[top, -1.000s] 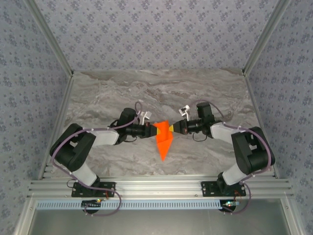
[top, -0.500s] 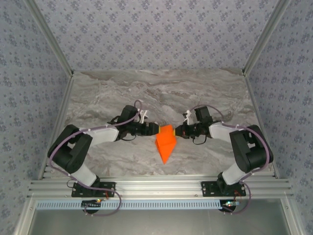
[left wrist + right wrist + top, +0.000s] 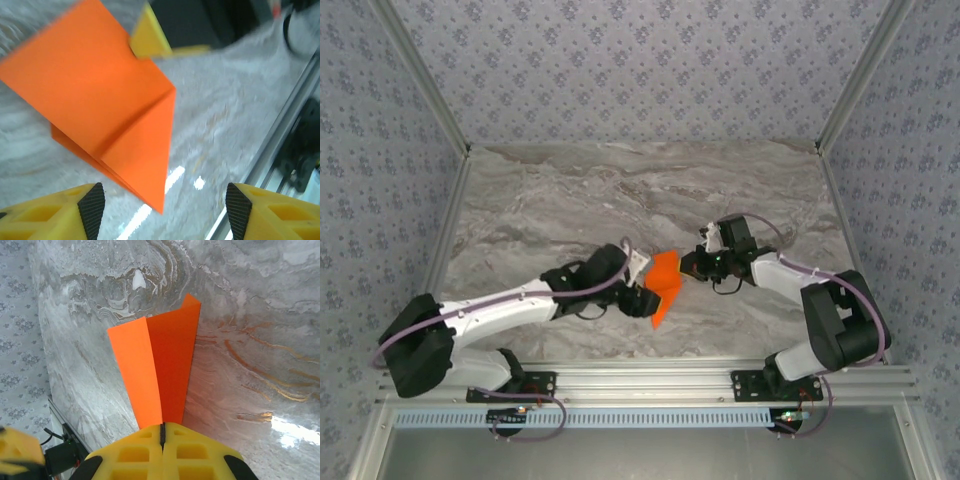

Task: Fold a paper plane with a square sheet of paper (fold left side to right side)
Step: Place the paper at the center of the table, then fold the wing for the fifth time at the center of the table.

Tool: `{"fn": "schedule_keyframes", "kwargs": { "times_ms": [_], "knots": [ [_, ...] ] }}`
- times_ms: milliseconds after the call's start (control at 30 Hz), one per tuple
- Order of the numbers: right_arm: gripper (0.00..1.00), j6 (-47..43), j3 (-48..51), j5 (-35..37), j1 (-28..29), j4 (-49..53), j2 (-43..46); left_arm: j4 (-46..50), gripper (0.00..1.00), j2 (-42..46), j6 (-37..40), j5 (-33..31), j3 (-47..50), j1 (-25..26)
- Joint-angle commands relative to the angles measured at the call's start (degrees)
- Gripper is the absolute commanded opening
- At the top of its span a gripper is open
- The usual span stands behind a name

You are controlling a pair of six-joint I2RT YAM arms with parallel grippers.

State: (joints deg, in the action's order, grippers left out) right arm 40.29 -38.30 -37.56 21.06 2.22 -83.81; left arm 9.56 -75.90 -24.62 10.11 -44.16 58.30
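Two grippers meet over the marble table (image 3: 570, 190) in the top view: the right gripper (image 3: 688, 268) pinches the orange paper plane (image 3: 663, 285) at its edge, with the left gripper (image 3: 642, 298) just beside the plane.

Left wrist view: jaws spread wide, the plane's point between them, clear of both pads.

Right wrist view: fingers clamped tight on the plane's folded layers.

Paper plane (image 3: 665, 283) sits mid-table (image 3: 620, 190), in the near half, between the two grippers. Pointed end faces the near edge, wide end faces far. Right gripper (image 3: 687, 267) is on the plane's right side, touching, with the paper edge between its fingers. Left gripper (image 3: 642, 300) is just beside the plane's near-left side. Arm bases stand well apart at the near edge, left and right.
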Motion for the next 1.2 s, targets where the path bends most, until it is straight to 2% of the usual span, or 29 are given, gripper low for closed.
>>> {"fn": "schedule_keyframes", "kwargs": {
  "times_ms": [0, 200, 567, 800, 1167],
  "knots": [
    [0.00, 3.7, -1.3, 1.7, 1.2, 1.8, 1.6, 4.9, 0.67, -3.2, 0.5, -9.6, -3.5, 3.4],
    [0.00, 5.2, -2.7, 3.5, 2.4, 3.5, 1.7, 6.4, 0.69, -11.1, 0.4, -16.2, -9.5, 8.1],
    [0.00, 6.5, -3.5, 5.3, 3.3, 5.7, 1.8, 9.1, 0.69, -21.1, -1.9, -23.9, -15.9, 10.9],
    [0.00, 6.7, -3.8, 6.1, 3.5, 6.3, 1.7, 10.8, 0.61, -23.5, -3.7, -27.4, -17.3, 11.3],
    [0.00, 5.9, -4.1, 7.4, 3.8, 8.1, 1.3, 13.2, 0.40, -27.0, -3.8, -28.3, -20.4, 12.4]
  ]
}}
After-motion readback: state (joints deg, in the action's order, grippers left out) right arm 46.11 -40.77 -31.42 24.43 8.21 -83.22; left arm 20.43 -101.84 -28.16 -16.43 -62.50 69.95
